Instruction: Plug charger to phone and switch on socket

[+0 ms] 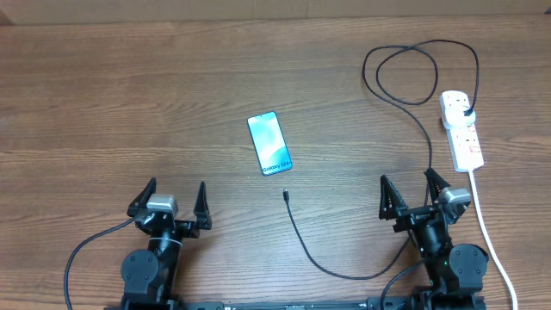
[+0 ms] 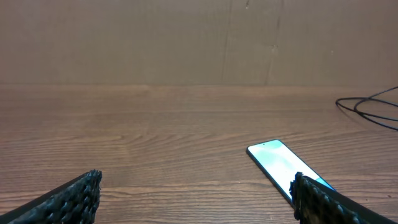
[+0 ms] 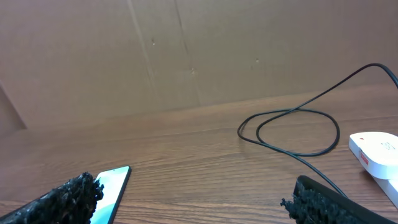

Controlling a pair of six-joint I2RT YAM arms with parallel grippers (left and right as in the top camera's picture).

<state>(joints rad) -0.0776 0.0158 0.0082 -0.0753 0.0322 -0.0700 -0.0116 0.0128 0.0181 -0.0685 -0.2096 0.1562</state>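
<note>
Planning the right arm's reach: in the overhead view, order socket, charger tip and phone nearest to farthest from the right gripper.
From the right gripper:
1. socket, just to its right.
2. charger tip, to its left.
3. phone, farther left.

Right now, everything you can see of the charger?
The charger is a thin black cable lying slack on the wooden table. Its small connector tip lies just short of the phone, not touching. The cable curves toward the robot, passes by the right gripper, loops at the far side and ends in a black plug seated in the socket.
</note>
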